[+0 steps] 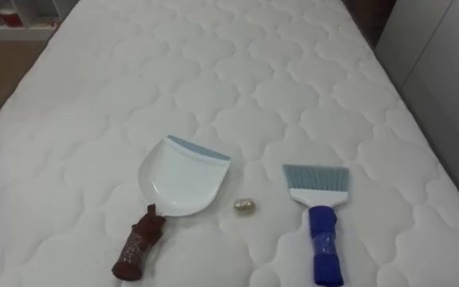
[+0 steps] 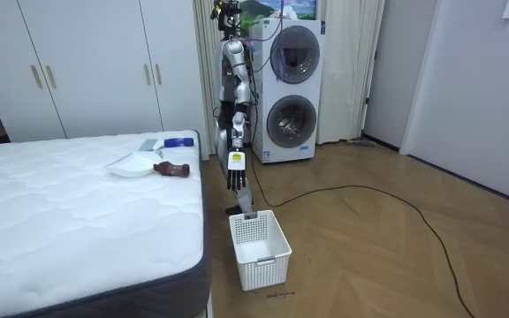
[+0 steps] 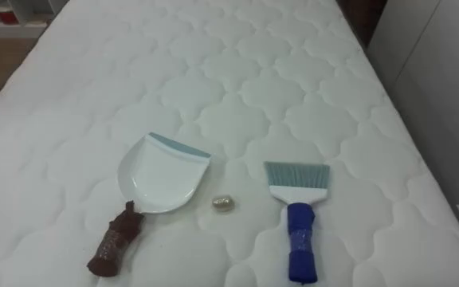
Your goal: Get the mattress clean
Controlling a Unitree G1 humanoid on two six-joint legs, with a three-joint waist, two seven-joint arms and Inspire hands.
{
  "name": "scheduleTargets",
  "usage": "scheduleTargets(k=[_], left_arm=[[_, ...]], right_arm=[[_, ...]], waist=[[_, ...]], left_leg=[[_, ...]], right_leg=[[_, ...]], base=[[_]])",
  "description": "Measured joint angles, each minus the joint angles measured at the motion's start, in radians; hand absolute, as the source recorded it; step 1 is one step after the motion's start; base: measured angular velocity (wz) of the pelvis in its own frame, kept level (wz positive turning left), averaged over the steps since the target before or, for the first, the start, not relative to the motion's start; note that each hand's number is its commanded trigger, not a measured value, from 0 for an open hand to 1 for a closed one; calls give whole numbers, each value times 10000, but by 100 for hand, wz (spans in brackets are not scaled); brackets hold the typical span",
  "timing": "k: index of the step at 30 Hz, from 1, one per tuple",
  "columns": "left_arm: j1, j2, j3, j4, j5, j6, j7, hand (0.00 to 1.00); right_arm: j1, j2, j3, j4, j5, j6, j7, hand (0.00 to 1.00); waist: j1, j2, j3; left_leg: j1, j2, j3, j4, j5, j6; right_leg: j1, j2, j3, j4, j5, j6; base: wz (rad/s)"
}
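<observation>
A white dustpan (image 1: 183,182) with a brown handle (image 1: 139,247) lies on the white quilted mattress (image 1: 237,88), left of middle. A brush (image 1: 319,209) with grey-blue bristles and a blue handle lies to its right. Between them rests a small crumpled golden scrap (image 1: 245,206), touching neither. In the room view I stand at the bed's end, beside the dustpan (image 2: 133,165) and the brush (image 2: 177,142). My left hand (image 2: 235,177) hangs down at my side with its fingers straight and nothing in it.
A white slatted basket (image 2: 259,247) stands on the wooden floor next to the bed's corner. Two stacked washing machines (image 2: 292,93) are behind me, white wardrobes (image 2: 95,71) beyond the bed. The mattress edge (image 1: 445,183) drops off at the right.
</observation>
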Motion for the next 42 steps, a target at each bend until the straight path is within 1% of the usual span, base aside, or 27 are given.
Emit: scheduleTargets(k=[6,13,16,19,22,24,25,26,27,28,30,32,34,36,40,42], left_arm=[[-51,2,10,0,10,-182,-224,0],[-108,2,11,0,5,-208,-150,0],[-97,2,47,4,21,-333,-106,0],[-95,-9,332,-35,399,-518,46,0],[-104,-7,514,-319,424,-602,367,0],[-122,-5,638,-676,380,-919,795,0],[-122,-5,656,-961,310,-1026,1009,0],[-123,-5,656,-1132,291,-1075,1115,0],[-136,-3,655,-1433,288,-1253,1304,0],[-151,-3,649,-1589,288,-1328,1393,0],[-325,5,616,-1968,305,-1600,1651,0],[-456,4,543,-2253,313,-1694,1760,0],[-459,14,356,-2674,311,-1934,1991,0],[-462,14,201,-2866,311,-2053,2101,0],[-496,13,-8,-3356,314,-2167,2299,0],[-568,22,-7,-3455,315,-2328,2462,0]], right_arm=[[-13,-29,-10,-12,-47,-318,-2,0],[-52,-28,-20,-4,-33,-388,-89,0],[-89,-31,-33,0,-39,-458,-270,0],[-94,-38,-38,29,-59,-641,-289,0],[-89,-53,-34,66,-49,-698,-294,0],[-95,-57,-38,54,-41,-855,-414,0],[-95,-58,-24,5,-41,-881,-490,0],[-100,-59,-20,-7,-41,-917,-521,0],[-119,-61,-16,-49,-40,-974,-612,0],[-152,-66,-15,-62,-33,-995,-632,0],[-256,-72,-8,-66,-3,-1162,-734,0],[-307,-71,-4,-80,1,-1304,-789,0],[-323,-92,-1,-131,2,-1436,-793,0],[-321,-119,-1,-171,-22,-1517,-795,0],[-285,-140,1,-172,-73,-1600,-793,0],[-283,-163,0,-188,-76,-1598,-789,0]], waist=[[49,19,1],[95,-11,4],[121,-39,10],[140,-77,11],[117,-108,8],[126,-98,-2],[135,-120,15],[136,-123,12],[143,-129,4],[140,-86,-20],[129,-119,-18],[128,-115,-40],[134,-152,-39],[109,-156,-40],[72,-176,-43],[70,-164,-51]], left_leg=[[-1,0,12,-1,0,0],[12,-1,7,2,0,0],[1,1,20,1,0,1],[-15,1,-11,-3,0,0],[-47,-8,-70,0,0,1],[-57,-3,-71,0,1,0],[-88,-2,-68,-12,0,0],[-104,-2,-66,-13,0,0],[-137,-2,-63,-10,0,0],[-146,-3,-62,-8,0,0],[-162,-4,-63,-11,1,0],[-176,-3,-63,-12,1,0],[-177,1,-60,-16,1,0],[-203,-2,-62,-16,1,0],[-252,0,-63,-17,1,0],[-324,4,-68,-4,1,0]], right_leg=[[19,1,6,0,0,0],[-14,-1,18,25,-1,-1],[-50,1,47,44,-3,-3],[-76,28,147,16,-2,-3],[-85,26,116,4,-2,-3],[-145,31,114,3,0,-4],[-145,32,115,1,0,-4],[-151,33,114,-1,0,-4],[-174,32,113,-5,-1,-3],[-186,32,118,-4,0,-3],[-210,31,118,-3,1,-2],[-228,31,106,-3,1,-2],[-244,42,116,1,2,-2],[-250,43,123,2,4,0],[-302,30,134,16,12,-6],[-369,31,133,30,26,-12]], base=[[0],[0],[-1],[-1],[4],[0],[0],[0],[0],[0],[0],[0],[-2],[-2],[0],[0]])
